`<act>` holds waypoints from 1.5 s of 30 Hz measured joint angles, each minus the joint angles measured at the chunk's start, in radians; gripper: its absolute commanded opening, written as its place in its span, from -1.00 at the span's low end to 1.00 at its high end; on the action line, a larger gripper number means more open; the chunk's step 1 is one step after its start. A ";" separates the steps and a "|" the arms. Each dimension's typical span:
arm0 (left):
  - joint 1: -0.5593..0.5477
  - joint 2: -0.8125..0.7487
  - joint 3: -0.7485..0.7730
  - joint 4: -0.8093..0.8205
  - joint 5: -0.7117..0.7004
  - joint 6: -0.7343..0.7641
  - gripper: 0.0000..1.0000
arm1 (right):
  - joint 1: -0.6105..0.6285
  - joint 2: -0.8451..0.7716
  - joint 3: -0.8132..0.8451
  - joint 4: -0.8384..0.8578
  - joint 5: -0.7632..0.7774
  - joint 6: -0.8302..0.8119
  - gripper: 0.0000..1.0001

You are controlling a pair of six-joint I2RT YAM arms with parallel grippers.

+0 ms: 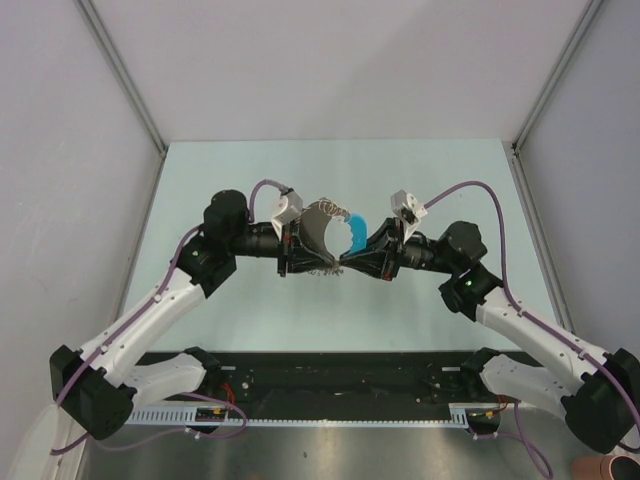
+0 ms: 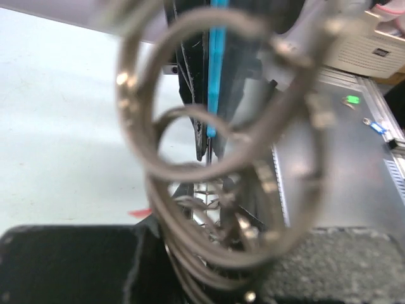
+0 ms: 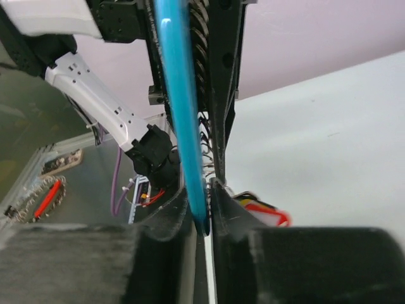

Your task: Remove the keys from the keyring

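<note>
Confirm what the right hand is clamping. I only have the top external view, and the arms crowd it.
Observer: The right wrist view shows the right hand shut on the light-blue band, which stands edge-on between its fingers.
Operator: Check the left hand too.
Observer: In the left wrist view, blurred silvery loops of the keyring sit between the left hand's fingers; whether they are clamped, I cannot tell.

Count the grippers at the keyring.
2. The left gripper is left of the keyring, with silvery loops between its fingers. The right gripper is right of it, clamped on its blue band. None hidden.
</note>
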 measured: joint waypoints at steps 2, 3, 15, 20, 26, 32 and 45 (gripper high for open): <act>-0.002 -0.002 0.000 0.002 -0.025 -0.002 -0.99 | 0.000 -0.010 0.000 -0.024 0.039 -0.002 -0.18; -0.006 -0.005 0.000 0.003 -0.036 -0.006 -0.99 | 0.000 -0.019 0.002 -0.043 0.060 -0.008 0.03; -0.017 -0.094 0.000 0.096 -0.209 -0.131 -0.99 | 0.039 -0.164 -0.016 -0.186 0.251 -0.170 0.22; -0.017 -0.103 0.007 0.135 -0.234 -0.192 -0.99 | 0.095 -0.188 -0.113 -0.092 0.288 -0.232 0.22; -0.017 -0.119 0.008 0.167 -0.238 -0.250 -0.99 | 0.205 -0.150 -0.146 0.004 0.401 -0.317 0.20; -0.018 -0.130 0.008 0.191 -0.242 -0.291 -0.99 | 0.267 -0.079 -0.146 0.113 0.523 -0.373 -0.03; -0.018 -0.145 0.010 0.193 -0.259 -0.316 -0.99 | 0.359 -0.063 -0.146 0.156 0.741 -0.490 -0.13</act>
